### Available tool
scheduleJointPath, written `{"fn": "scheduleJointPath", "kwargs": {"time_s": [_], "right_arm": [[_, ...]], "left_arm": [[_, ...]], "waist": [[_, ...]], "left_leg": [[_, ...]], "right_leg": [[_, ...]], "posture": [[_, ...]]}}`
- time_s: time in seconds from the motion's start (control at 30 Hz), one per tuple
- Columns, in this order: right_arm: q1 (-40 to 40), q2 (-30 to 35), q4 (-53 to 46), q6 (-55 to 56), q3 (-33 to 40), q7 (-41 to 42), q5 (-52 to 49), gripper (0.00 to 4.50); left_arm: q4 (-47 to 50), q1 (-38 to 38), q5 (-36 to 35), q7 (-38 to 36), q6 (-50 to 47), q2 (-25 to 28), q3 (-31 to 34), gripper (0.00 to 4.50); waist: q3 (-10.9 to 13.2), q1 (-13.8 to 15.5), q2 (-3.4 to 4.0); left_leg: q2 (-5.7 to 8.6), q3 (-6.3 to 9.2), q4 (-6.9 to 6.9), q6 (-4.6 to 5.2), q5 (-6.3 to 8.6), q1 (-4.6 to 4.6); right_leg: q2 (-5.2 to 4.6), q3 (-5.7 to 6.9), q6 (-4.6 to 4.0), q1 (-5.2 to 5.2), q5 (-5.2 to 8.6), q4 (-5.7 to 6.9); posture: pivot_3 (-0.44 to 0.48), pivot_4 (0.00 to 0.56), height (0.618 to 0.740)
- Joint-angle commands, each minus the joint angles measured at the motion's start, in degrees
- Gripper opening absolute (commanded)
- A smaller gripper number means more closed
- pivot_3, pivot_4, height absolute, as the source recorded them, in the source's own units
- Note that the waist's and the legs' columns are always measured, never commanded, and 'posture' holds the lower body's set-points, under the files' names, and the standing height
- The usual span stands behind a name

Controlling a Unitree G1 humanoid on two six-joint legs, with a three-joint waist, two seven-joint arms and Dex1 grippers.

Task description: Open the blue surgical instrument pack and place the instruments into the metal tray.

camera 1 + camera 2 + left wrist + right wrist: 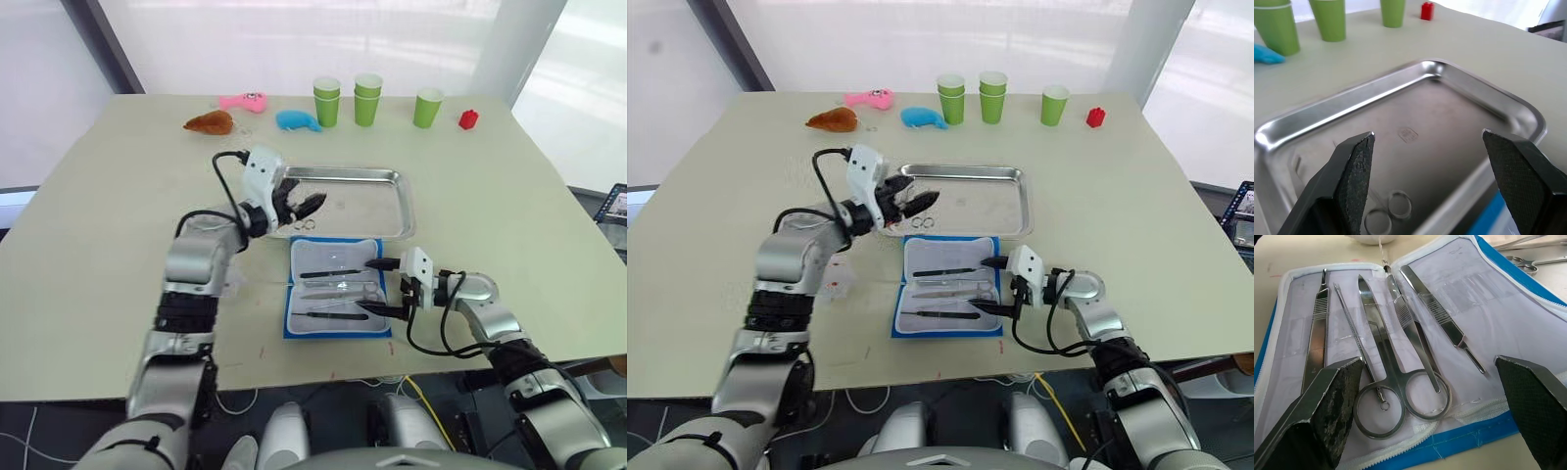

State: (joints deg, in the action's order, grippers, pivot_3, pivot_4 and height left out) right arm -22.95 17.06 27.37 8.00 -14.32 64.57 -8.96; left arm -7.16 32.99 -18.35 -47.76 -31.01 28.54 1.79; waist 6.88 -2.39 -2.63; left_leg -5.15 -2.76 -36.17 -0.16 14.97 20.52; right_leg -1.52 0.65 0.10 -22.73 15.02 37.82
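The blue surgical instrument pack [338, 302] lies open flat in front of the metal tray [377, 211], its whitish lining up. Several silver instruments rest in the pack: ring-handled scissors [1396, 382], tweezers [1315, 333], a thin probe and a flat handle [1444, 323]. My right gripper [385, 288] is open at the pack's right edge, low over the lining, with the scissors' rings between its fingers [1327, 406] but not touched. My left gripper [306, 204] hangs open and holds nothing over the tray's left end. Below it, a ring-handled instrument [1386, 213] lies in the tray's front left corner.
Two stacks of green cups [367, 98], a single green cup and a red block [468, 119] stand along the far edge. A blue plush toy [297, 120], a pink toy [245, 101] and a brown toy [210, 123] lie at the far left. The table's front edge runs just in front of the pack.
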Motion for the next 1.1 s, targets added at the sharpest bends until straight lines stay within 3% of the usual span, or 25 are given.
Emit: {"fn": "scheduleJointPath", "kwargs": {"time_s": [0.03,0.13,0.23,0.43,0.53,0.63,1.1], "right_arm": [[4.25,-0.71,8.87,-2.83,-4.88,0.51,4.87,4.50],[4.36,-0.15,8.70,-2.62,-4.72,1.08,4.71,4.50],[4.29,0.23,8.74,-2.33,-4.55,1.73,4.59,4.50],[4.00,1.02,8.22,-1.89,-4.66,4.47,3.84,4.50],[3.96,1.33,7.73,-1.47,-4.83,6.67,3.36,4.50],[3.66,1.49,7.75,-1.07,-4.71,7.54,3.42,4.50],[3.22,1.90,8.43,-0.11,-3.94,8.54,3.34,4.50]], "left_arm": [[0.49,-0.15,-3.10,-10.62,6.60,4.02,1.30,3.71],[-1.67,-1.02,-4.61,-24.37,12.15,10.55,0.85,3.71],[-3.92,-0.84,-5.04,-33.09,16.04,14.60,0.12,3.71],[-5.80,0.08,-8.48,-43.52,18.52,18.10,0.85,3.71],[-5.47,0.61,-11.94,-44.74,17.66,21.00,-1.70,3.71],[-4.90,0.36,-14.45,-44.74,19.21,24.68,-5.43,4.47],[-7.88,2.62,-22.94,-44.74,27.24,36.19,-16.89,4.47]], "waist": [[0.01,-0.03,-0.05],[0.02,-0.19,-0.03],[0.03,0.03,-0.01],[0.03,0.13,-0.03],[0.05,0.19,-0.05],[0.06,0.18,-0.04],[0.15,0.42,-0.03]], "left_leg": [[0.00,0.00,0.00,0.00,0.00,0.00],[-0.02,0.00,0.02,0.01,0.00,-0.02],[-0.04,0.03,0.10,0.01,0.00,-0.03],[-0.02,-0.05,0.09,0.01,0.00,0.06],[-0.02,-0.01,0.11,0.02,0.01,0.15],[-0.02,0.03,0.23,0.03,0.02,0.14],[-0.02,0.00,0.39,0.03,0.02,0.16]], "right_leg": [[0.00,0.00,-0.02,0.00,0.01,0.00],[0.04,-0.02,-0.04,-0.02,0.03,0.01],[0.07,0.01,-0.14,-0.05,0.08,0.00],[-0.11,0.02,-0.14,-0.06,0.10,-0.11],[-0.09,0.02,-0.15,-0.11,0.10,-0.12],[-0.06,-0.02,-0.24,-0.11,0.17,-0.14],[-0.01,0.01,-0.27,-0.21,0.25,-0.17]], "posture": [[0.000,0.150,0.740],[0.000,0.150,0.740],[0.000,0.150,0.740],[0.000,0.150,0.740],[0.000,0.150,0.740],[0.000,0.150,0.740],[0.000,0.150,0.740]]}}
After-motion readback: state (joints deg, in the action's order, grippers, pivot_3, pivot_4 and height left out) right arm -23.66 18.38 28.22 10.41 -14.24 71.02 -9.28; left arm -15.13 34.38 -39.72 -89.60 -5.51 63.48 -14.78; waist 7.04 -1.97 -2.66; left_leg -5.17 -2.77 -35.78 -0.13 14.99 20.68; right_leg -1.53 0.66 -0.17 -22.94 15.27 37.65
